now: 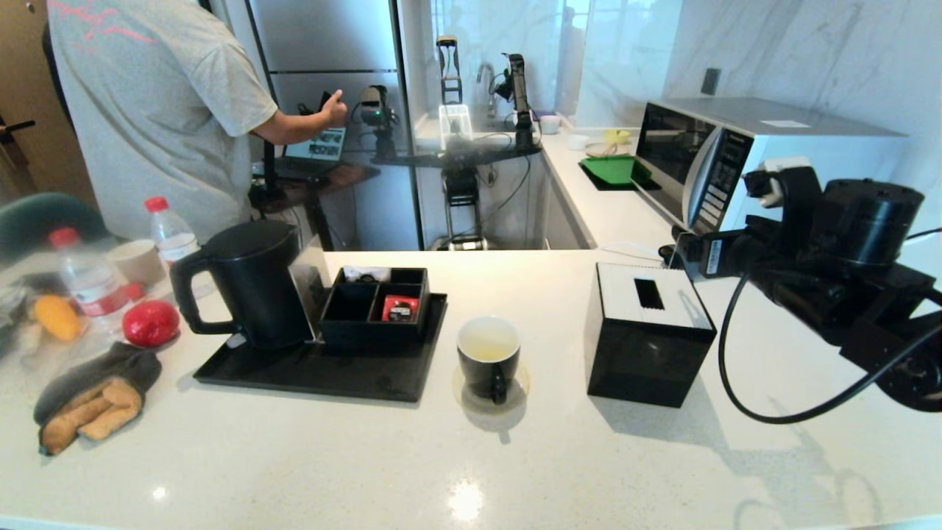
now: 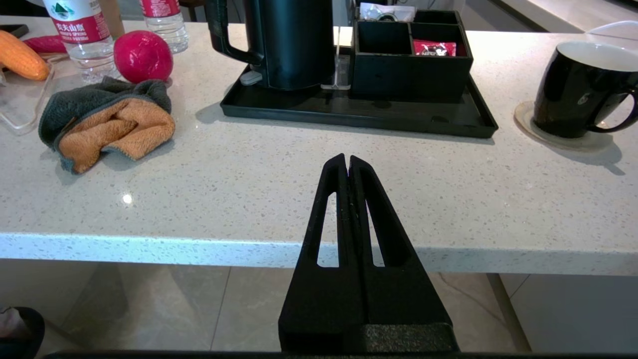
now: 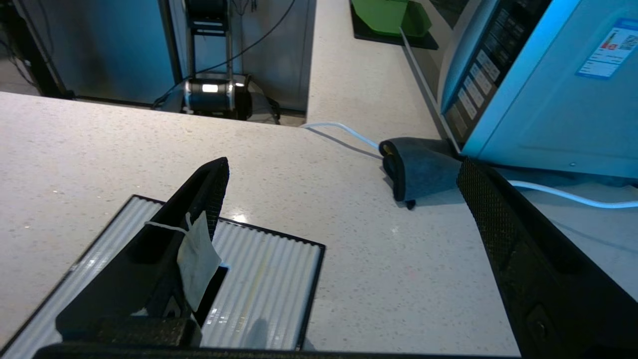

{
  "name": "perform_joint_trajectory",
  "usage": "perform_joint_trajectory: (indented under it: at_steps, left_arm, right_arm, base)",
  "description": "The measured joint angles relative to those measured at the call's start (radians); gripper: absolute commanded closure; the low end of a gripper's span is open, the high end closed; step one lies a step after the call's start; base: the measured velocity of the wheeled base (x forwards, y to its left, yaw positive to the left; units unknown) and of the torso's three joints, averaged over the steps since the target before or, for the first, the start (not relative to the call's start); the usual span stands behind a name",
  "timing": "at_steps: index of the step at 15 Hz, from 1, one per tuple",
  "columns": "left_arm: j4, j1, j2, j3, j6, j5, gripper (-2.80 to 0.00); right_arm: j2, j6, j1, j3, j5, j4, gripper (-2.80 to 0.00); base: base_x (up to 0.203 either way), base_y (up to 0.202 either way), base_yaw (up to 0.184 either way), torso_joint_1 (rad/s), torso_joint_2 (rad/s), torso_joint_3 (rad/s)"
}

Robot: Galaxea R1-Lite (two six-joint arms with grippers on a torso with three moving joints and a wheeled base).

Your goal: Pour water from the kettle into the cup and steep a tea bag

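The matte black kettle (image 1: 250,283) (image 2: 294,42) stands on a black tray (image 1: 316,368) (image 2: 359,112) at the left, handle towards the left. The small black cup (image 1: 489,357) (image 2: 578,92) sits on a round coaster right of the tray and holds faintly yellowish water (image 1: 488,343). My right gripper (image 3: 343,167) (image 1: 688,254) hovers open above the counter behind the tissue box. A small flat pale tea bag (image 3: 197,259) clings by its thin string to one finger, not clamped. My left gripper (image 2: 347,158) is shut on nothing, low over the counter's front edge.
A black tissue box (image 1: 647,335) (image 3: 259,279) stands right of the cup. A microwave (image 1: 736,158) (image 3: 538,85), dark folded cloth (image 3: 423,172) and white cable lie far right. A compartment box with a red packet (image 1: 399,308) shares the tray. Bottles (image 2: 79,35), a red fruit (image 1: 150,322), an orange-grey cloth (image 2: 109,122) and a person (image 1: 162,110) are left.
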Motion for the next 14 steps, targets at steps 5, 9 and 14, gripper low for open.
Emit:
perform_joint_trajectory:
  at_steps: [5,9,14]
  left_arm:
    - [0.0,0.0,0.0,0.0,0.0,0.0,0.0]
    - [0.0,0.0,0.0,0.0,0.0,0.0,0.0]
    - [0.0,0.0,0.0,0.0,-0.001,0.0,0.0]
  right_arm:
    - [0.0,-0.037,-0.066,0.013,0.0,-0.001,-2.8]
    - [0.0,-0.047,-0.106,0.029,0.01,-0.004,-2.8]
    - [0.0,-0.076,-0.136,0.066,0.046,-0.009,-2.8]
  base:
    - [0.0,0.0,0.0,0.0,0.0,0.0]
    - [0.0,0.0,0.0,0.0,0.0,0.0]
    - [0.0,0.0,0.0,0.0,0.0,0.0]
